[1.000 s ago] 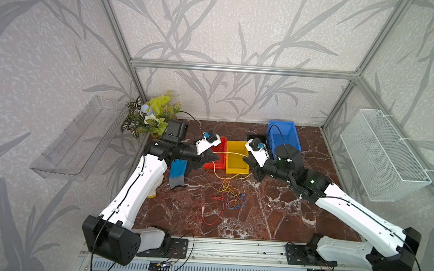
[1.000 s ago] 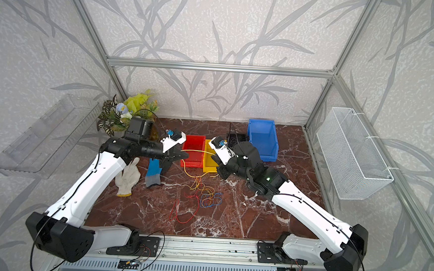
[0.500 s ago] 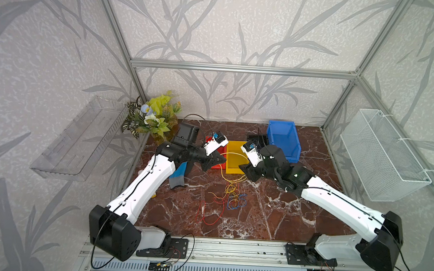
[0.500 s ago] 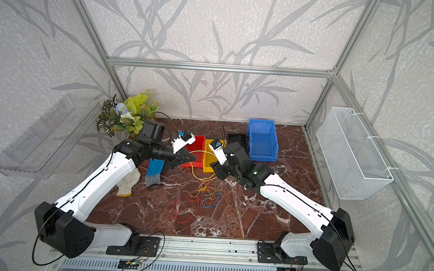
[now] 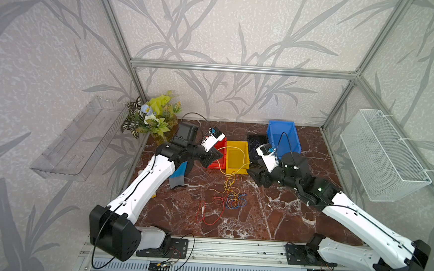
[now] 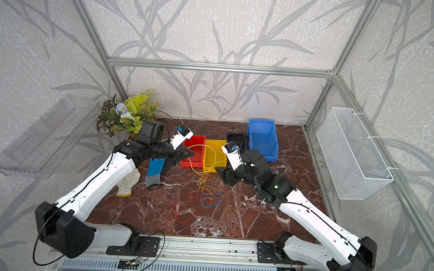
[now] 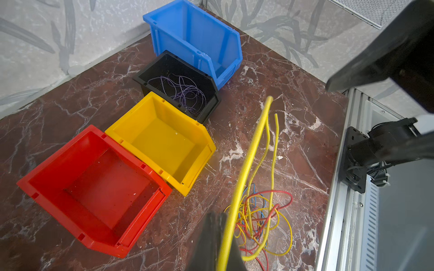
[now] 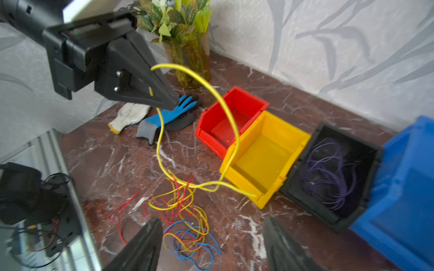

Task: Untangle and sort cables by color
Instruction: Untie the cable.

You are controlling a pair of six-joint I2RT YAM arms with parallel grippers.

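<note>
Left claw [image 8: 172,105] clenched on yellow cable [image 8: 223,105], holding it up off worktop [image 5: 270,222]. Cable arcs over red bin [image 8: 252,98] & yellow bin [image 8: 281,130]; one end lies by yellow bin's front lip, other run drops into tangle [image 5: 230,199].

Right claw [image 8: 211,219] released, jaws apart, empty, near tangle by yellow bin's front.

Tangle = red, yellow, blue loops on worktop in front of bins. Purple cables [image 7: 185,93] already in black bin [image 7: 206,112].

Handling, est.: v. light, thin, limp but springy. Keeps its curl, snags neighbours, sheath prob. slick. Best hold: a free run clear of the knot, near an end, so it draws out w/o dragging the rest.

Labels/writing: none legible.
</note>
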